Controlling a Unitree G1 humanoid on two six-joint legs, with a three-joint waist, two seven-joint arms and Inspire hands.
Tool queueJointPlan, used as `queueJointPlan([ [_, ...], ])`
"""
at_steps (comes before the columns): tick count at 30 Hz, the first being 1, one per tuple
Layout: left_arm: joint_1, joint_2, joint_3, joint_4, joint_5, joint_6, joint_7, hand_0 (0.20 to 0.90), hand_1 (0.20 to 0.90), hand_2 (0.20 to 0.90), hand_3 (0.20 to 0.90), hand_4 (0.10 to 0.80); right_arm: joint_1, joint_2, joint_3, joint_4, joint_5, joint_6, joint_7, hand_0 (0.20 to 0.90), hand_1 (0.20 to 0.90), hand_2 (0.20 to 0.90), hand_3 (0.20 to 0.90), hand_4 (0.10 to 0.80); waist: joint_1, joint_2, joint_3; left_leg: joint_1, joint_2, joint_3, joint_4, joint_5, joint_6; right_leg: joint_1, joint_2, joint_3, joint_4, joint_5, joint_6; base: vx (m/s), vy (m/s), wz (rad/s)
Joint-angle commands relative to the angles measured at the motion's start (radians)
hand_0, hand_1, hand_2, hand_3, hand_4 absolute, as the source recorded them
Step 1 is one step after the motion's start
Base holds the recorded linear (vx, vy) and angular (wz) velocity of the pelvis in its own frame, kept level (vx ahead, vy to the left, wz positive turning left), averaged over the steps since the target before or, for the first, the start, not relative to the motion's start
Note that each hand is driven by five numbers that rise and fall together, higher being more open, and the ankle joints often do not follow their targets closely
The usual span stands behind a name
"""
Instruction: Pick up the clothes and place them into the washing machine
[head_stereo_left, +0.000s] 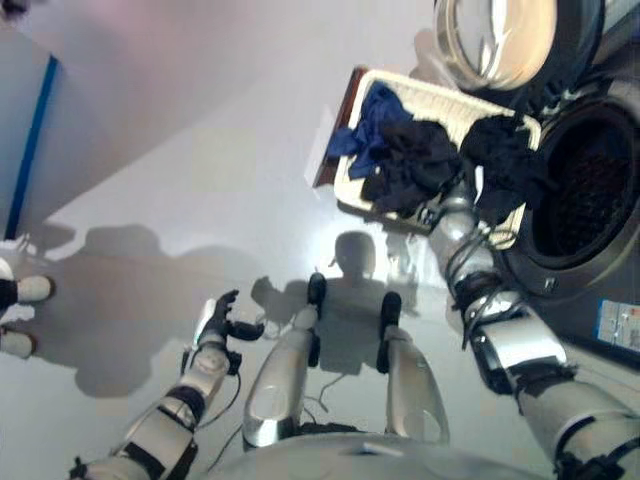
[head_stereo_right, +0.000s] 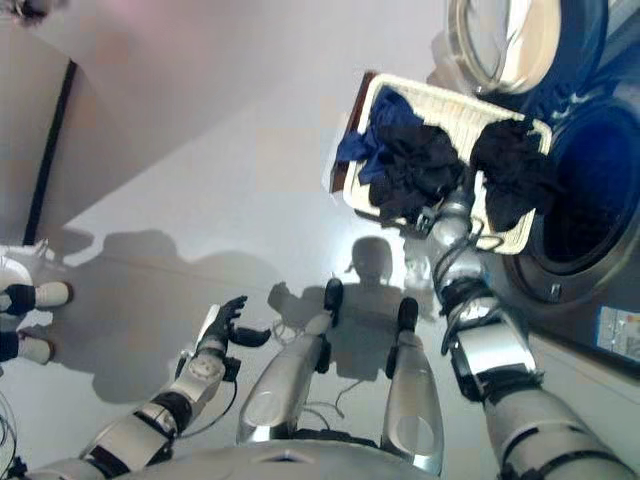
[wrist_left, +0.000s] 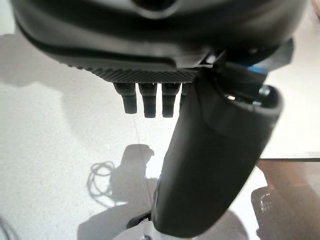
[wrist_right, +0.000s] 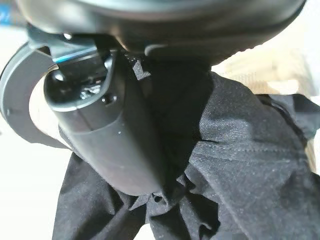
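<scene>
A white laundry basket (head_stereo_left: 440, 95) stands on a brown stand beside the washing machine, whose round drum opening (head_stereo_left: 590, 190) is at the right. A blue garment (head_stereo_left: 375, 125) and a dark pile of clothes (head_stereo_left: 415, 165) lie in the basket. My right hand (wrist_right: 107, 135) is shut on a black garment (head_stereo_left: 505, 165), which hangs bunched over the basket's right end, close to the drum's rim. The cloth hides that hand in the eye views; in the right wrist view its thumb presses into the black garment (wrist_right: 240, 165). My left hand (head_stereo_left: 218, 320) hangs open and empty at the lower left.
The washer's door (head_stereo_left: 500, 40) stands swung open above the basket. A person's white shoes (head_stereo_left: 25, 290) show at the left edge. A wall with a blue strip (head_stereo_left: 30, 150) runs along the upper left. Pale floor lies between me and the basket.
</scene>
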Motion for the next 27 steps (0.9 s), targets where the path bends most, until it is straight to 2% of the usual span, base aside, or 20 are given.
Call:
queueJointPlan([
  [1, 0.066, -0.007, 0.016, 0.098, 0.040, 0.014, -0.011, 0.900, 0.900, 0.900, 0.900, 0.800, 0.037, 0.030, -0.077, -0.135, 0.207, -0.176, 0.084, 0.300, 0.300, 0.300, 0.300, 0.400, -0.008, -0.031, -0.136, 0.008, -0.026, 0.039, 0.004, -0.063, -0.018, 0.034, -0.032, -0.017, -0.051, 0.047, 0.042, 0.059, 0.000, -0.06],
  [8, 0.098, -0.023, 0.034, 0.106, 0.047, 0.021, -0.044, 0.900, 0.900, 0.900, 0.900, 0.800, 0.125, 0.128, -0.212, -0.143, 0.540, -0.236, 0.219, 0.300, 0.300, 0.300, 0.300, 0.400, -0.013, -0.016, -0.192, 0.073, -0.032, 0.052, -0.012, -0.089, -0.011, 0.089, -0.034, -0.010, -0.066, 0.031, 0.048, 0.082, 0.012, -0.06],
  [16, 0.120, -0.033, 0.023, 0.088, 0.062, 0.018, -0.057, 0.900, 0.900, 0.900, 0.900, 0.800, 0.143, 0.132, -0.297, -0.133, 0.635, -0.287, 0.235, 0.300, 0.300, 0.300, 0.300, 0.400, -0.020, 0.011, -0.221, 0.108, -0.040, 0.051, -0.014, -0.109, -0.008, 0.127, -0.046, -0.020, -0.074, 0.017, 0.053, 0.055, 0.017, -0.01],
  [20, 0.108, -0.037, 0.005, 0.075, 0.053, 0.013, -0.056, 0.900, 0.900, 0.900, 0.900, 0.800, 0.094, 0.118, -0.320, -0.124, 0.673, -0.307, 0.232, 0.300, 0.300, 0.300, 0.300, 0.400, -0.016, 0.033, -0.193, 0.084, -0.044, 0.049, 0.002, -0.110, -0.005, 0.095, -0.049, -0.018, -0.046, 0.009, 0.048, -0.053, 0.022, -0.01],
  [24, 0.068, -0.038, -0.024, 0.054, 0.019, 0.003, -0.040, 0.900, 0.900, 0.900, 0.900, 0.800, -0.003, 0.100, -0.334, -0.114, 0.700, -0.335, 0.212, 0.300, 0.300, 0.300, 0.300, 0.400, -0.017, 0.062, -0.121, 0.016, -0.047, 0.045, 0.020, -0.089, -0.005, 0.010, -0.040, -0.002, -0.012, 0.019, 0.039, -0.197, 0.044, -0.08],
  [27, 0.032, -0.043, -0.041, 0.050, -0.001, 0.002, -0.032, 0.900, 0.900, 0.900, 0.900, 0.800, -0.077, 0.076, -0.334, -0.098, 0.711, -0.347, 0.197, 0.300, 0.300, 0.300, 0.300, 0.400, -0.013, 0.065, -0.079, -0.061, -0.054, 0.055, 0.077, -0.089, 0.001, -0.066, -0.035, 0.013, 0.035, 0.027, 0.028, -0.180, 0.031, -0.08],
])
